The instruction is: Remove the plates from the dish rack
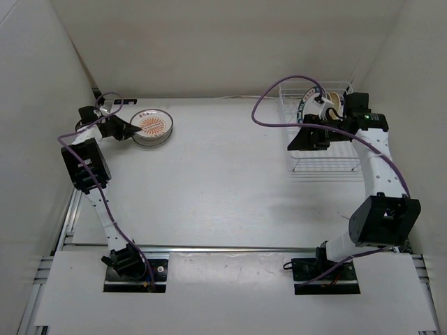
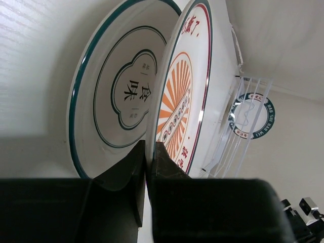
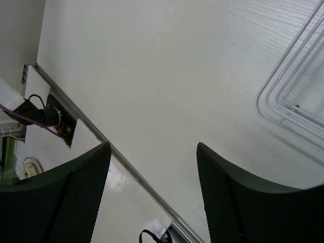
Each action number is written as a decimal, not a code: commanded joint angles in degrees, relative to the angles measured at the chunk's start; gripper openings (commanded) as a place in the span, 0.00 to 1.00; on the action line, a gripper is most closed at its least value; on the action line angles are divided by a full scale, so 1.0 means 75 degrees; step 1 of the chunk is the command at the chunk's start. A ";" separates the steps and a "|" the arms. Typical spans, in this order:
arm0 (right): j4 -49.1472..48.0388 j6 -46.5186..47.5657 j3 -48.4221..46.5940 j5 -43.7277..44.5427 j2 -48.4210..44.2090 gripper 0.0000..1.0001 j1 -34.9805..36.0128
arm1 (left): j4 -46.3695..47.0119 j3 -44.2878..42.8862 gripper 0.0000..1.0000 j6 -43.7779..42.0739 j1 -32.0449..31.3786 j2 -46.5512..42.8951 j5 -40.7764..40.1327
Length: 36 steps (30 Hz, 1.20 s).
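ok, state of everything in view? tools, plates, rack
left tool: shut on the orange plate's rim.
right tool: open, empty, by the rack.
orange plate: held over the green-rimmed plate; contact unclear.
green-rimmed plate: out of the rack, lying on the table.
dish rack: partly unloaded, near slots bare.
racked plates: upright at the rack's far end.

Soft, even, bright light fills the white enclosure, and shadows under the arms on the surface are faint. In the left wrist view the left gripper is a dark, blurred mass at the bottom. The orange-patterned plate is sharp, and grey shadow lies at lower left. The right gripper also looks dark and soft.
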<state>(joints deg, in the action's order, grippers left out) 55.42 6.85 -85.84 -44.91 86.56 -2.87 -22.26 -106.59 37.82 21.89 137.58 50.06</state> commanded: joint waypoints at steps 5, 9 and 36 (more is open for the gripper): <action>-0.0088 0.0200 0.0161 -0.0071 -0.0304 0.72 -0.0015 | 0.0226 0.0160 0.10 -0.0483 -0.0024 -0.0448 -0.0169; -0.0159 0.0129 0.0161 -0.0142 -0.0304 0.72 -0.0015 | 0.0226 0.0231 0.22 -0.0659 -0.0024 -0.0543 -0.0394; -0.0510 -0.0082 0.0477 -0.0715 -0.0667 0.74 -0.0015 | -0.0852 0.0219 0.80 -0.2394 -0.0469 -0.1820 -0.2385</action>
<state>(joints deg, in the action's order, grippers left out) 53.25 6.20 -82.67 -47.48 83.55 -2.87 -26.81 -104.40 23.92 20.80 129.34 37.12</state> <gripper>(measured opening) 0.735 0.785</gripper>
